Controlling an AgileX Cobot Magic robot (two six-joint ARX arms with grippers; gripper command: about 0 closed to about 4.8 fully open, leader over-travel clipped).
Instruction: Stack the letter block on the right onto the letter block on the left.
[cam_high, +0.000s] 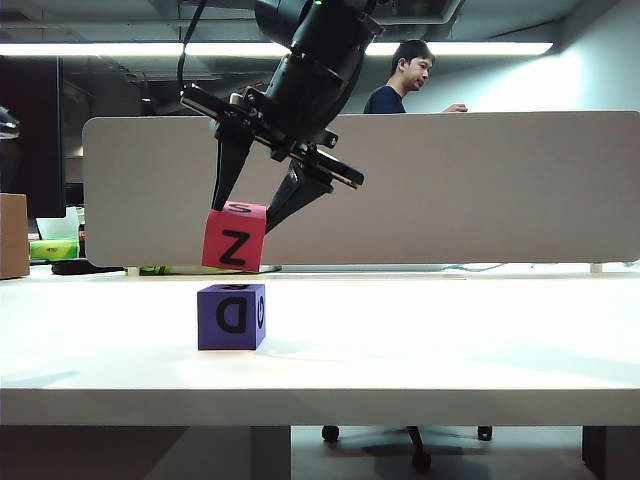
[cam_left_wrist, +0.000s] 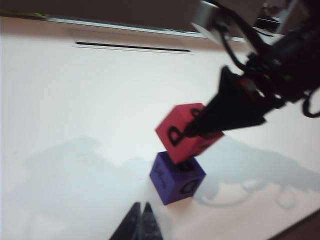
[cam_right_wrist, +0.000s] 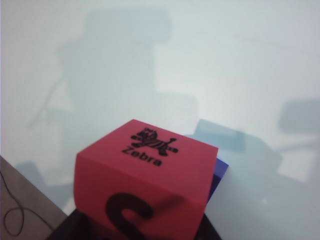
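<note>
A red letter block (cam_high: 235, 237) marked Z hangs tilted in the air, with my right gripper (cam_high: 242, 215) shut on it from above. Directly below, a small gap apart, a purple letter block (cam_high: 231, 316) marked D stands on the white table (cam_high: 450, 340). The left wrist view shows the red block (cam_left_wrist: 182, 132) over the purple block (cam_left_wrist: 177, 179), a dark finger (cam_left_wrist: 225, 110) of the right gripper across the red one. My left gripper (cam_left_wrist: 141, 206) hovers shut and empty well away from the blocks. In the right wrist view the red block (cam_right_wrist: 145, 170) hides most of the purple block (cam_right_wrist: 218, 175).
A white divider panel (cam_high: 480, 190) runs along the back of the table. A cardboard box (cam_high: 13, 235) and green items (cam_high: 55, 248) lie at the far left. A person (cam_high: 405, 75) stands behind the panel.
</note>
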